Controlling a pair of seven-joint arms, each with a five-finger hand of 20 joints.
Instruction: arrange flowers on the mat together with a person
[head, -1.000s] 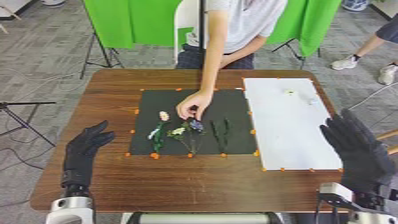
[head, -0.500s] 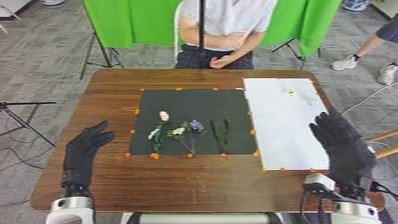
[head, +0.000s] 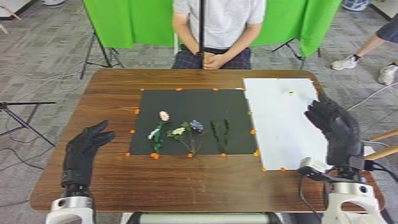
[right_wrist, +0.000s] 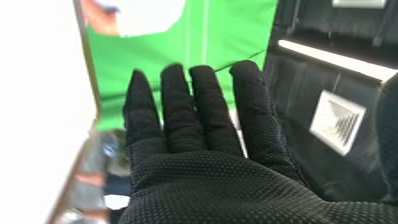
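Flowers (head: 179, 131) are spread over the black mat's (head: 182, 102) near half, between the left hand (head: 80, 152) and right hand (head: 338, 125), both held with fingers extended, nothing grasped. Green sprigs (head: 224, 136) are laid right of a blue bloom (head: 195, 125); a pink bloom (head: 163, 116) is set farther up. Beyond, a small pale flower (head: 290, 92) is placed on the white sheet (head: 282, 122).

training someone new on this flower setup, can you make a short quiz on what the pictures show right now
1. Multiple choice: what colour is the mat under the flowers? a) black b) red c) yellow
2. True or false: the right hand has its fingers straight.
3. Fill in the blank: in the head view, the white sheet lies to the ____ of the mat.

Key: 1. a; 2. true; 3. right
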